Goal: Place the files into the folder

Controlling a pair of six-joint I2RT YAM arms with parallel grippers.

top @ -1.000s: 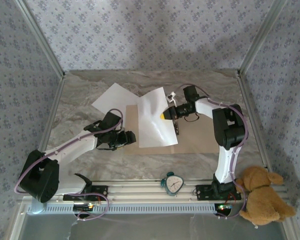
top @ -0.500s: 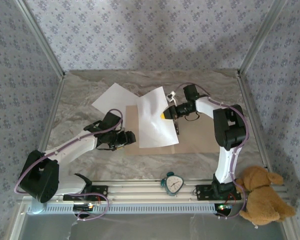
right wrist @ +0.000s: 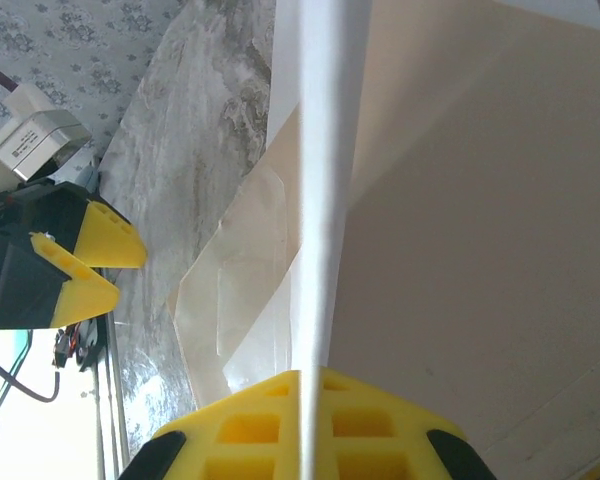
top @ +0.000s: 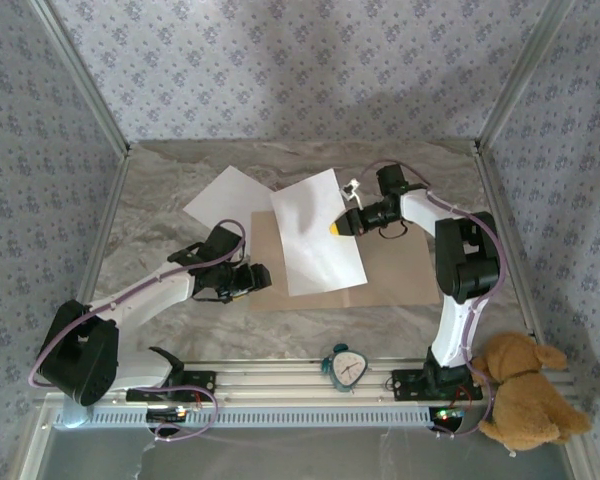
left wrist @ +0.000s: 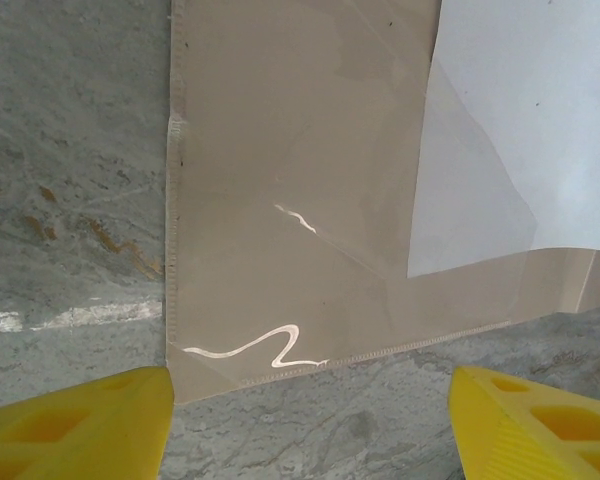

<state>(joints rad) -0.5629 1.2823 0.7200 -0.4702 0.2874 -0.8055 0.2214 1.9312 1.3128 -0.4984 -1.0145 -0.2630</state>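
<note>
Table [top: 160, 190]: you face a grey marbled top.
Walls [top: 280, 70]: pale floral paper closes in your table on three sides.
Posts [top: 83, 75]: metal, rising from the table's far corners.
Rail [top: 270, 380]: along the table's near edge.
Light: even, with soft shadows behind the table.

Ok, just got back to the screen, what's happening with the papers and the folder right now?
The right gripper is shut on the edge of one white sheet and holds it over the tan folder, which lies flat on the table. I cannot tell whether the sheet is tucked in. The left gripper hovers open by the folder's near-left corner, holding nothing. The second white sheet lies on the table beyond the folder's far-left corner.
</note>
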